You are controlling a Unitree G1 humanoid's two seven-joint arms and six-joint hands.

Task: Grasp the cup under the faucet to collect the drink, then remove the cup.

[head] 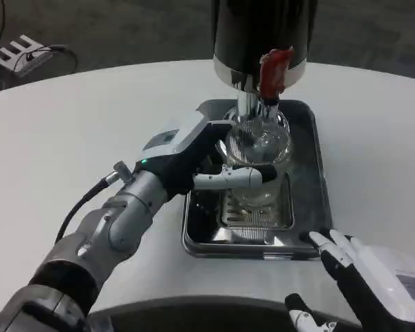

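The cup [257, 149] is clear ribbed glass or plastic and it catches the light. The tray [306, 207] under it is shiny metal with a slotted metal grate [257, 211] inside. The dispenser [263, 31] has a glossy black body, a polished metal band and a red plastic faucet [274, 70]. The table [76, 131] is white, smooth and matt. The left hand [194, 162] has glossy white and black plastic shells; the forearm [117, 221] is brushed silver metal. The right hand [373, 280] looks the same plastic.

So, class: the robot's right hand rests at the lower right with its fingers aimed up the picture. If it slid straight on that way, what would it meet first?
Probably the metal tray: the right hand has its fingers almost at the tray's near right corner, though depth is unclear.
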